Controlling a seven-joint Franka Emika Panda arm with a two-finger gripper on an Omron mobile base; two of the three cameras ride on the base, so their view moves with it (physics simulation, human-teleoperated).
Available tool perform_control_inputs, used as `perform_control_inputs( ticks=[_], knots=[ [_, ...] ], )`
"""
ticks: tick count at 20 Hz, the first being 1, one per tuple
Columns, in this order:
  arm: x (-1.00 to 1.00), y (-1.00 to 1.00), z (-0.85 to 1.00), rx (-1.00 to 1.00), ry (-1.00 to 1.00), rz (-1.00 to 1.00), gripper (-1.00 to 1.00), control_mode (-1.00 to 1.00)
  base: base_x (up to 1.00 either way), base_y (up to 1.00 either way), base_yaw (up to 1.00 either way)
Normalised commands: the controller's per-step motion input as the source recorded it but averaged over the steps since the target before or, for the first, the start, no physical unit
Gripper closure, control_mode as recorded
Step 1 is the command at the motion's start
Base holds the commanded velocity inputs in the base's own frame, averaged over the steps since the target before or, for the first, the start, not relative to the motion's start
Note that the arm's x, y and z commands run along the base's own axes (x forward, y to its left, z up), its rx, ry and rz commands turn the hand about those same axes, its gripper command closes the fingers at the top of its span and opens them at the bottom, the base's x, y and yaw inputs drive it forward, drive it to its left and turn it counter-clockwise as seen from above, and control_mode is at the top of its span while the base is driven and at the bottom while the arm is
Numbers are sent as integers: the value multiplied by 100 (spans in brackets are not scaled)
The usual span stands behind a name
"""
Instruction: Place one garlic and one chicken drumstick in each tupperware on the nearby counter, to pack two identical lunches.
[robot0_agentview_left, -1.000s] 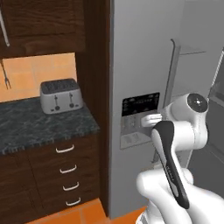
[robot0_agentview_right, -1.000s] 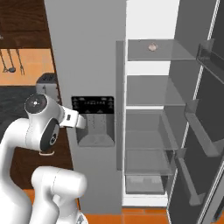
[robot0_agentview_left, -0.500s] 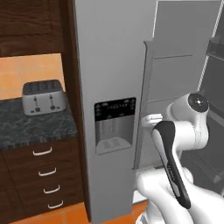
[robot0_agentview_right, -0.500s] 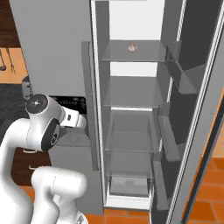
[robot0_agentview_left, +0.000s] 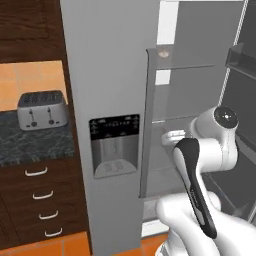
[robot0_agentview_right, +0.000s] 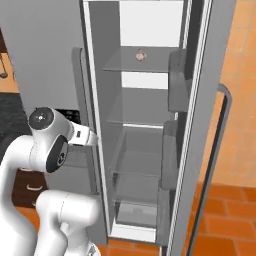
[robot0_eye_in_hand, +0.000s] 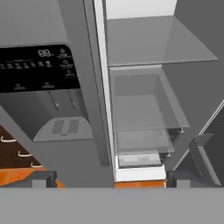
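The robot arm fills the lower right of the left base view and the lower left of the right base view, its hand turned toward the fridge. In the hand view the gripper shows as two dark finger tips at the bottom edge, well apart and with nothing between them, so it stands open and empty.

Just past the hand is the closed fridge door, grey, with a black control panel and a water dispenser recess under it; the hand view shows the same panel at upper left. To the right of that door the fridge compartment stands open, with clear glass shelves one above another and a drawer at the bottom. The opened door hangs at the right of the right base view with a long bar handle.

On the top shelf, far back, sits one small pale round thing, seen also at the top of the left base view; it may be a garlic, but it is too small to be sure.

At the left of the left base view lies the counter, dark speckled stone over wood drawers with silver handles, and a silver toaster stands on it against an orange wall.
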Motion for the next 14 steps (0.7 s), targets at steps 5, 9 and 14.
perform_control_inputs(
  ticks=[5,9,14],
  knots=[
    [0,0,0,0,0,0,-100,100,43,-48,19],
    [0,0,0,0,0,0,-100,100,45,-45,19],
    [0,0,0,0,0,0,-100,100,20,-45,14]
  ],
)
